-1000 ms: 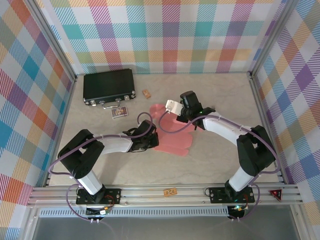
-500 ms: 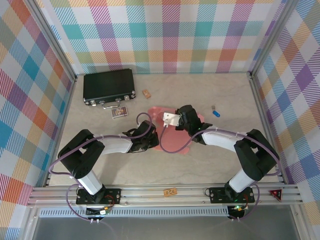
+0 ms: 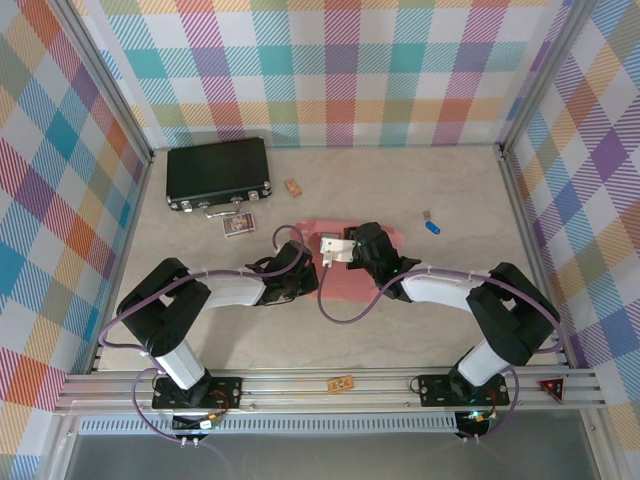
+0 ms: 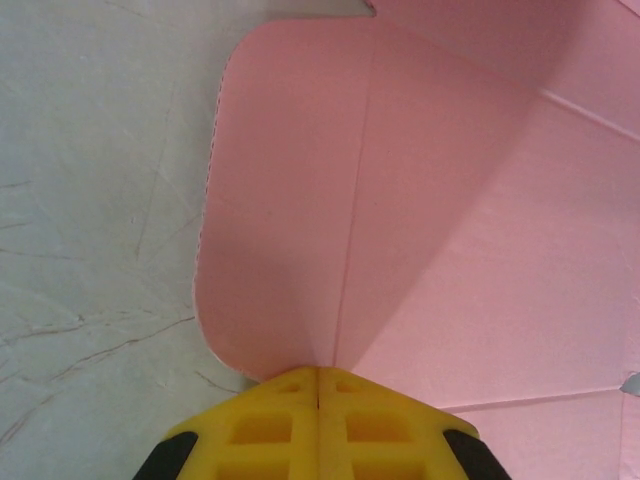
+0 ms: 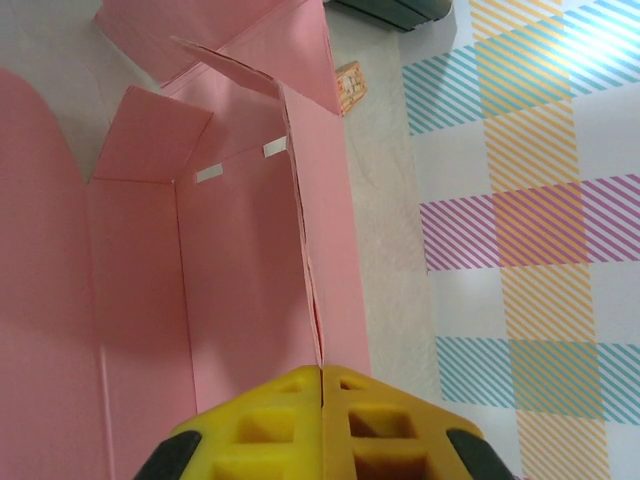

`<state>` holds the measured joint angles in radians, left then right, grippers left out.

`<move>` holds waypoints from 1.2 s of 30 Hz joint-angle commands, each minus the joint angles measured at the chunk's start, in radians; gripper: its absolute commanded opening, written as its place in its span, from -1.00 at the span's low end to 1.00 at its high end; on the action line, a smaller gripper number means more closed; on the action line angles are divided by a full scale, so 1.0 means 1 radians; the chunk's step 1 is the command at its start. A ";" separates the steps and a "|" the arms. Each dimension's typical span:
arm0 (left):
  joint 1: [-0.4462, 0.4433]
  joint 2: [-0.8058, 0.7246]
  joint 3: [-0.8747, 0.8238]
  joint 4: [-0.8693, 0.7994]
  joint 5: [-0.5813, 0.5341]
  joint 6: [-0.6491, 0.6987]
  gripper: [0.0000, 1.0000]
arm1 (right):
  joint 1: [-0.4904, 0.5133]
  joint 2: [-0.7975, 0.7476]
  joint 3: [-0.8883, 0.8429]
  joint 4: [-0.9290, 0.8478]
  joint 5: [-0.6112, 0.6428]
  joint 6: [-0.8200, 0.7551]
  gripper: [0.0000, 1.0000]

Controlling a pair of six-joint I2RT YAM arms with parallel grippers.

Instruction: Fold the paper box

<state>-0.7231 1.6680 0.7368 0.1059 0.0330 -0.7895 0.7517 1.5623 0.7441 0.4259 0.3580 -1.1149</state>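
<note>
The salmon-pink paper box point(image 3: 388, 236) lies mid-table, partly folded, between both arms. In the right wrist view it point(image 5: 240, 260) has raised walls and loose end flaps. My right gripper point(image 5: 321, 372) is shut, and the upright edge of one doubled wall runs straight into the seam between its yellow fingers; from above it point(image 3: 335, 256) hangs over the box's left half. My left gripper point(image 4: 318, 372) is shut, its tips resting on the near rim of a rounded flap point(image 4: 280, 200) where a crease ends. Seen from above, the left gripper point(image 3: 308, 279) sits low at the box's left edge.
A black hard case point(image 3: 218, 172) lies at the back left, with a small dark card point(image 3: 238, 226) in front of it. A tiny tan block point(image 3: 293, 187) sits behind the box. A small blue item point(image 3: 432, 226) lies to the right. Checked walls enclose the table.
My right gripper has moved toward the near side and left over the sheet. The pink card, spread flat before, now stands folded with walls up. The left arm has stayed put.
</note>
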 commanded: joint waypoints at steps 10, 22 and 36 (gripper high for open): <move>0.007 -0.039 0.015 -0.133 -0.016 0.047 -0.90 | 0.007 0.021 -0.015 0.067 0.037 -0.006 -1.00; 0.102 -0.312 0.059 -0.372 -0.119 0.162 -0.31 | -0.005 0.026 -0.003 0.083 0.016 -0.038 -1.00; 0.374 -0.176 0.264 -0.462 -0.170 0.325 -0.28 | -0.012 0.042 0.023 0.062 -0.011 -0.039 -1.00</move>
<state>-0.3672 1.4277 0.9455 -0.3393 -0.1265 -0.5140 0.7456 1.5917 0.7403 0.4805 0.3702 -1.1446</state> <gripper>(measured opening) 0.362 0.061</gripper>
